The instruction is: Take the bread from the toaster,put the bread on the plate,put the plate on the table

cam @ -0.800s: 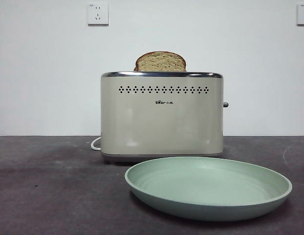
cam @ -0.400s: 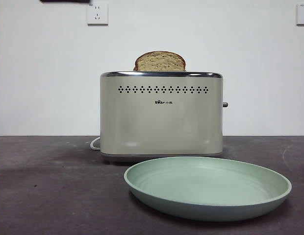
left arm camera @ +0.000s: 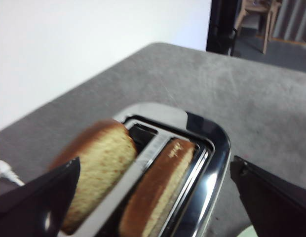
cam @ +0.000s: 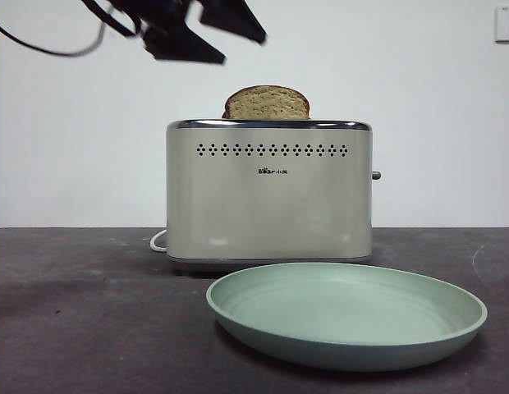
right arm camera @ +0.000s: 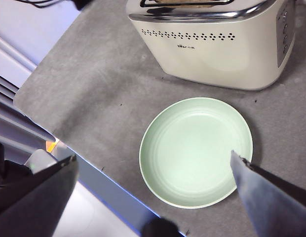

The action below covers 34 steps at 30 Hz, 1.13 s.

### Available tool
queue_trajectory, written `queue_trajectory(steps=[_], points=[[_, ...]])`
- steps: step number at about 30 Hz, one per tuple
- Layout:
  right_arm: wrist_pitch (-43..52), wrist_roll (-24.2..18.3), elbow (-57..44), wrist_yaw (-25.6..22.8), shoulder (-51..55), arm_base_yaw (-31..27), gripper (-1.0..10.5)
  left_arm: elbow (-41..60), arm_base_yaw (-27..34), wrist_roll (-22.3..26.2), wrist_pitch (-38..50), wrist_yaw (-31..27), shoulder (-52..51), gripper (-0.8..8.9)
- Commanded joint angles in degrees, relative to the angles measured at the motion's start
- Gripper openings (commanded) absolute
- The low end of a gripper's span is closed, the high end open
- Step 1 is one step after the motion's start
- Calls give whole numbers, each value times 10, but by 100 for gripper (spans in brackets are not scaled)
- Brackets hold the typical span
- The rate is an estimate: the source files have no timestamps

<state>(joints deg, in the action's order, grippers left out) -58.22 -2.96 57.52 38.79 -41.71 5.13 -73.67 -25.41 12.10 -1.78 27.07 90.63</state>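
So the left gripper (cam: 207, 37) is hanging up above the toaster (cam: 269, 193), off toward its left end, jaws spread wide and holding nothing. The bread (cam: 267, 103) sits in a slot with just its domed top poking out; the wrist camera shows a second, darker slice (left arm camera: 158, 190) in the slot next to it. The plate (cam: 346, 316) sits on the table (cam: 82, 312) right in front of the toaster. The right gripper (right arm camera: 153, 192) hovers high over the plate, also wide open and empty.
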Motion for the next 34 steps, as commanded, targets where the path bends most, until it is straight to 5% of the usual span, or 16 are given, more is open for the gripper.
queue_trajectory(steps=[1,8,14,17,34], points=[[1,1,1,-2,1,0,661,1,-13,26,9,-5,23,594],[-8,1,1,-2,1,0,661,1,-32,38,9,-41,60,557],[-8,1,1,-2,1,0,660,1,-36,34,3,-45,66,125],[-8,1,1,-2,1,0,660,1,-38,25,3,-45,66,-3],[-10,1,1,-1,1,0,659,1,-33,25,5,-65,-2,-8]])
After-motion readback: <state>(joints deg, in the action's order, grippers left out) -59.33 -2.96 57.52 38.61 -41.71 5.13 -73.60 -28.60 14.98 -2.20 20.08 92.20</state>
